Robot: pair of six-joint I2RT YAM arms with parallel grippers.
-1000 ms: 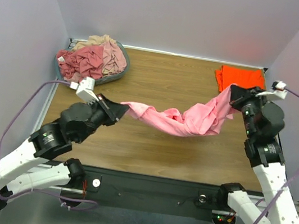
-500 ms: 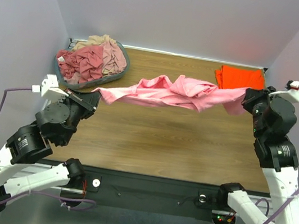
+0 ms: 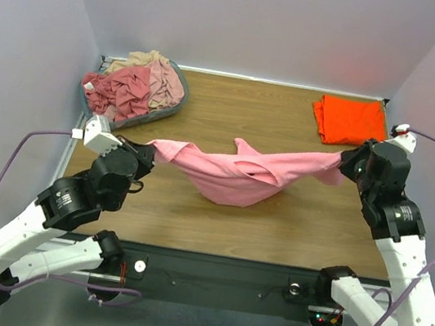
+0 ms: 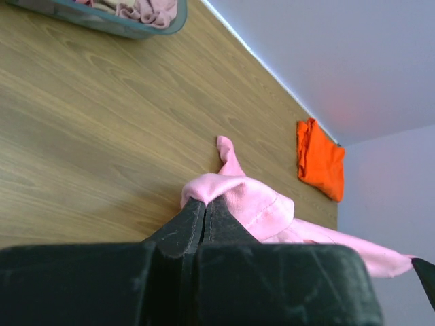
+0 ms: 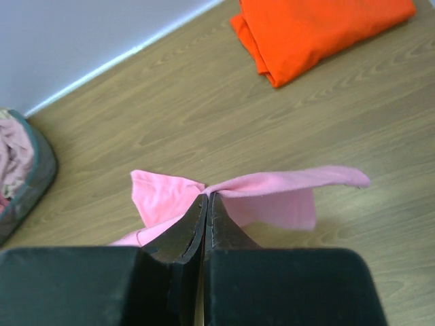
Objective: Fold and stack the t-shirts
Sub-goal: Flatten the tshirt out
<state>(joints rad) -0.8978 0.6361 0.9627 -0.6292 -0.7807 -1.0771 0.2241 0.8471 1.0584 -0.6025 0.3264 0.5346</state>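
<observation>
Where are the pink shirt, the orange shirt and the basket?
pink t-shirt [image 3: 232, 184]: top view, sagging middle of the cloth.
orange t-shirt [image 3: 348, 120]: top view, middle of the folded cloth.
basket [image 3: 183, 101]: top view, right rim.

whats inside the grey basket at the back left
The basket holds a crumpled heap of t-shirts, mostly dusty rose, with beige at the far edge. Whatever lies under the top layer is covered.

- No lettering, brand or number to read in any of the three views.
- Small white tag [image 3: 90, 86] on the dusty rose shirt [image 3: 126, 86] in the basket [image 3: 178, 106]: too small to make out.
</observation>
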